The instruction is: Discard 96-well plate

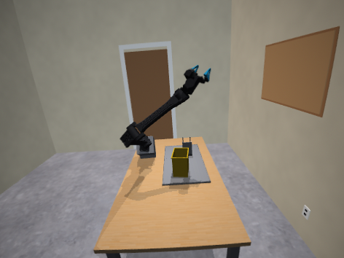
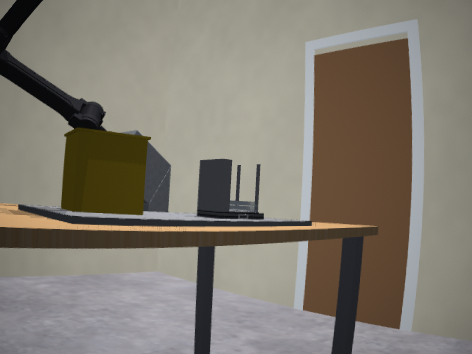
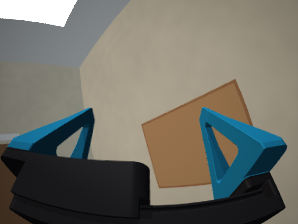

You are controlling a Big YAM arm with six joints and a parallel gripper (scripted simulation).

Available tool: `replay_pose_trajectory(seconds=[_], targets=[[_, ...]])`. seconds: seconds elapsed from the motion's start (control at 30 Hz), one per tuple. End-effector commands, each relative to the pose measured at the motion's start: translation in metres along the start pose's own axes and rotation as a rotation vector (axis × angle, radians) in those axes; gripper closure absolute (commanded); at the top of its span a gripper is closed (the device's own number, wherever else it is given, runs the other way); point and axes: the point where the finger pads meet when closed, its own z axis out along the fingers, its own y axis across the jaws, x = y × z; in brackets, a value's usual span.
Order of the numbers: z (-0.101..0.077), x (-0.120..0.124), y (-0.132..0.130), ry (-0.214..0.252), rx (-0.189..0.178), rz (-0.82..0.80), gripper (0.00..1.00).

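Plates sit low in stack rack K1 (image 2: 215,185) on the grey mat (image 1: 204,175), seen only faintly between the rack's two thin posts; upper one can't be told from lower. Rack stands at mat's far end, just behind yellow bin W1 (image 1: 180,162), upright; inside not visible. Gripper (image 1: 202,73) high in the air, well above table (image 1: 175,222), fingers spread wide, nothing between them, aimed toward corkboard (image 3: 186,149). Open air all round the arm (image 1: 160,111).
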Motion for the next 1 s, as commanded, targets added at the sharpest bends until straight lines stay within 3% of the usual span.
replay_pose_trajectory(seconds=[0.0,0.23,0.27,0.3,0.37,0.4,0.47,0.5,0.57,0.6,0.83,0.87,0.93,0.97], targets=[[0.008,0.02,-0.002,0.009,0.004,-0.02,0.0],[0.014,0.04,0.001,0.008,0.004,-0.02,0.0],[0.015,0.051,0.003,0.065,-0.001,-0.005,0.0],[0.019,0.029,0.0,0.056,0.005,-0.01,0.0],[0.019,0.029,0.0,0.056,0.005,-0.01,0.0],[0.017,0.016,0.008,0.063,-0.003,-0.007,0.0],[0.022,0.029,0.013,0.129,-0.008,0.008,0.0],[0.027,0.043,0.017,0.141,-0.014,0.011,0.0],[0.025,0.06,0.003,0.137,0.015,0.004,0.0],[0.022,0.083,0.007,0.166,0.009,0.012,0.0],[0.026,0.103,0.01,0.165,0.009,0.012,0.0],[0.025,0.114,0.014,0.224,0.002,0.024,0.0],[0.025,0.114,0.014,0.224,0.002,0.024,0.0],[0.03,0.085,0.008,0.205,0.012,0.015,0.0]])
